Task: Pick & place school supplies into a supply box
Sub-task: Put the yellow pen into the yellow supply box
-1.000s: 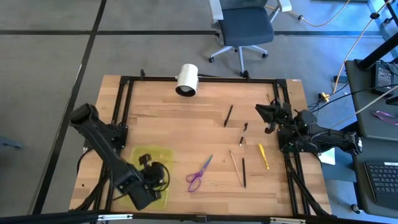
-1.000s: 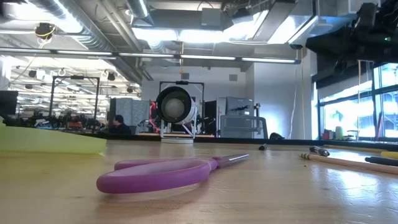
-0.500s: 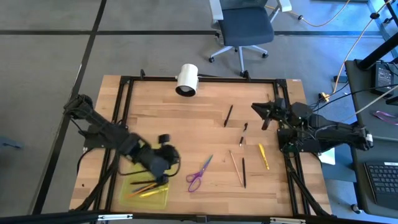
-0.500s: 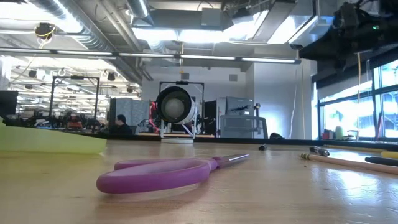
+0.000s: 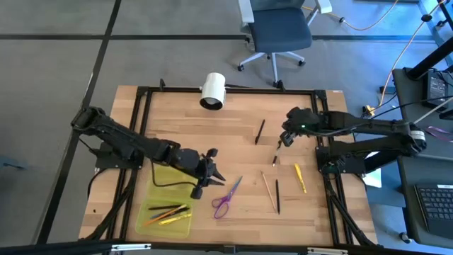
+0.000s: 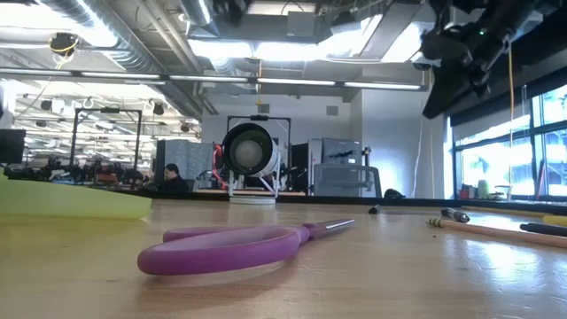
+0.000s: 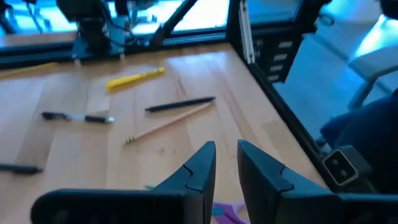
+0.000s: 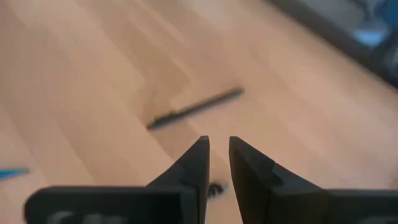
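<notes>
Plainly, we see the left end effector (image 5: pixel 209 172), matte black with tapered fingers nearly together and nothing between them, above the bench (image 5: pixel 233 134) just beside the purple-handled scissors (image 5: pixel 226 197). Our right end effector (image 5: pixel 284 140) is likewise clenched on nothing, over a short black pen (image 5: pixel 277 144). Nearby lie a slim black pen (image 5: pixel 260 131), a yellow pen (image 5: pixel 300 177) and a wooden pencil (image 5: pixel 268 190) on pale planks. Pens lie in the translucent yellow-green supply box (image 5: pixel 167 207) near the bench's front left corner.
</notes>
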### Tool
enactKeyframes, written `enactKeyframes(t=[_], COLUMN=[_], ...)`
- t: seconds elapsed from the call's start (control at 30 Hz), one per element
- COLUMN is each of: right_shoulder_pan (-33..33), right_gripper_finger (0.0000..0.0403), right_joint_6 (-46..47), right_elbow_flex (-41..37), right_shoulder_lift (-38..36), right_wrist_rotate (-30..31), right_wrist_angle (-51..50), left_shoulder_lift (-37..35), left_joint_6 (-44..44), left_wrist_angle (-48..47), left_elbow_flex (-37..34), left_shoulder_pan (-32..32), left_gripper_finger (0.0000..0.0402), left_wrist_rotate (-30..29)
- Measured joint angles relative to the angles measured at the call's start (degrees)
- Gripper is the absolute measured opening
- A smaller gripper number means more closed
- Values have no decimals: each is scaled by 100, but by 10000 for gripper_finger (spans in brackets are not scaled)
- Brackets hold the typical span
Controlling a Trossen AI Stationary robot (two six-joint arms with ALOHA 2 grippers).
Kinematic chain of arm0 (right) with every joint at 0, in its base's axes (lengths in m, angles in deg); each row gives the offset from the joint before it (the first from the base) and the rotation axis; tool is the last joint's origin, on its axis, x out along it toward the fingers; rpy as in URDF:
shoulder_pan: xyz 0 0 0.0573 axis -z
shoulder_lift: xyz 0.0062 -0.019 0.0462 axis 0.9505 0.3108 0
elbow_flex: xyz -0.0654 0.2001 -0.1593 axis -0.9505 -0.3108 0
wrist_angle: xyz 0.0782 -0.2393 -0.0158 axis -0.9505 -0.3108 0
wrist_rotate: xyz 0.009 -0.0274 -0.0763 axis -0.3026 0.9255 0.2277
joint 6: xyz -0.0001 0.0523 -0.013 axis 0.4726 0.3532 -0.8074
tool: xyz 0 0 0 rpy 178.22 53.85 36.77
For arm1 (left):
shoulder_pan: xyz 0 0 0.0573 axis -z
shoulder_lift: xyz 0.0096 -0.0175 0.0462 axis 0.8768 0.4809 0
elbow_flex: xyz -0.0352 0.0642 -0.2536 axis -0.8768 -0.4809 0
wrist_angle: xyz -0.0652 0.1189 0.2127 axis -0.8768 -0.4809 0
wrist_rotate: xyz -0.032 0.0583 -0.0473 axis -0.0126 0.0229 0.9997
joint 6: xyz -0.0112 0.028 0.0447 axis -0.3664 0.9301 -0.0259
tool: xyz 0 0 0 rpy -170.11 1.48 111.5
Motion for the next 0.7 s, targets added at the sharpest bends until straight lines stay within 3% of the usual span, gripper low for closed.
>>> enactKeyframes(t=[0.17,0.3,0.53,0.7], right_shoulder_pan=[-68,-10,-10,-16], right_gripper_finger=[67,67,67,67], right_joint_6=[640,827,357,863], right_elbow_flex=[467,624,624,624], right_shoulder_lift=[517,689,800,843], right_wrist_rotate=[33,139,-33,-682], right_wrist_angle=[-625,-849,-843,-927], left_shoulder_lift=[-95,-153,-153,-153], left_joint_6=[518,667,96,134], left_wrist_angle=[1809,2482,2511,2508], left_elbow_flex=[-1081,-1561,-1650,-1650], left_shoulder_pan=[-209,-300,-203,-171], left_gripper_finger=[65,63,60,64], left_wrist_rotate=[277,220,233,229])
